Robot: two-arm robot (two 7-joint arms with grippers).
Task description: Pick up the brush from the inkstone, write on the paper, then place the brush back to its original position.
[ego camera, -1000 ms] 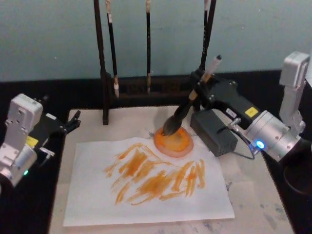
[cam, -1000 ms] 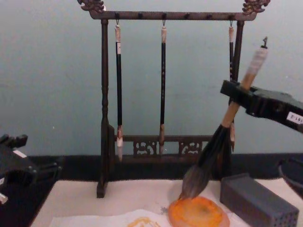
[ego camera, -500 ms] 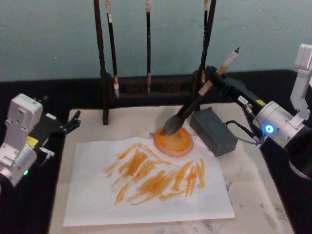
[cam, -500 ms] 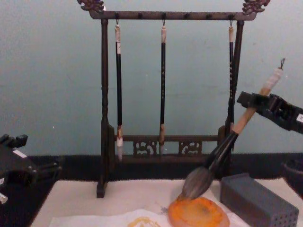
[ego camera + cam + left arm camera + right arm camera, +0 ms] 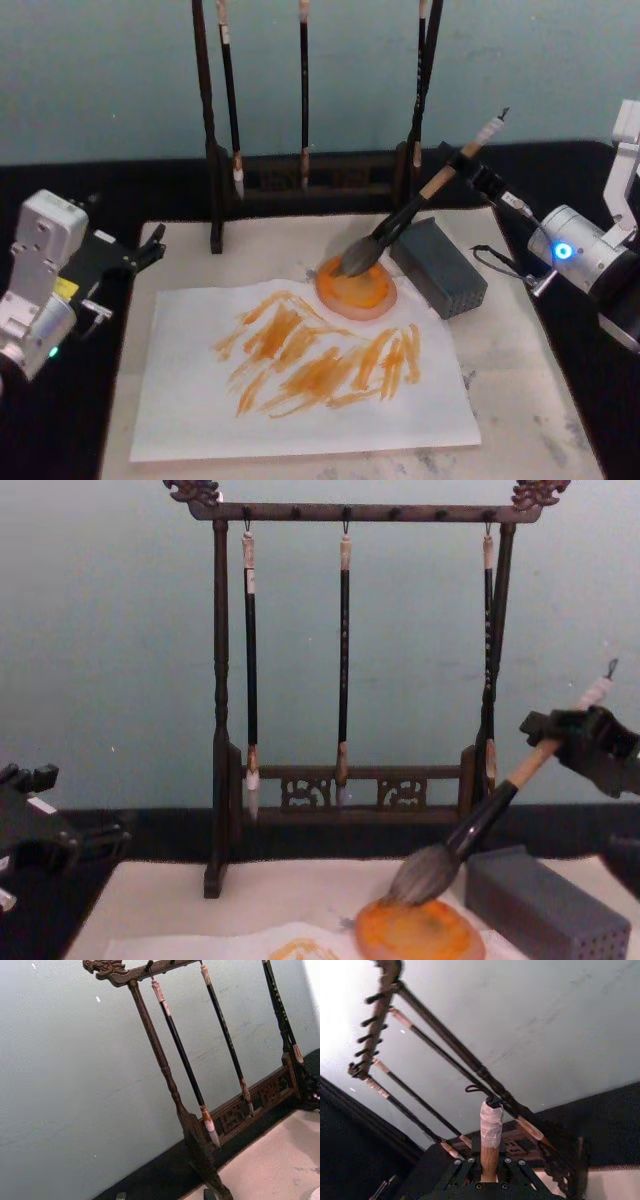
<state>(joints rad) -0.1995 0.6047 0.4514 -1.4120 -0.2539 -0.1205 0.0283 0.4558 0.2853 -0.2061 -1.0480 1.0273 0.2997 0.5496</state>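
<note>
1. The black table (image 5: 120, 190) carries a beige felt mat (image 5: 520, 400), there, we suppose, to catch stray ink.
2. A tall dark wooden rack (image 5: 220, 680) stands at the mat's far edge. Thin black brushes (image 5: 344, 660) hang from it, clear of the work.
3. The white wavy-edged paper (image 5: 200, 400) lies on the near part of the mat and bears many orange strokes, so we judge the writing done.
4. A grey rectangular block (image 5: 445, 270) sits just right of the round orange inkstone (image 5: 365, 295). We take it for a handle rest.
5. The large calligraphy brush (image 5: 400, 225) with a tan wooden handle leans low toward the right. Its grey-brown tuft rests on the inkstone's far rim, and its handle passes over the block. We cannot tell whether they touch.
6. The right hand (image 5: 478, 172), at the far right, pinches the handle near its white end. In our judgement it is laying the brush back, with only the release left.
7. The left hand (image 5: 150, 250) sits parked at the mat's left edge, spread and holding nothing.
</note>
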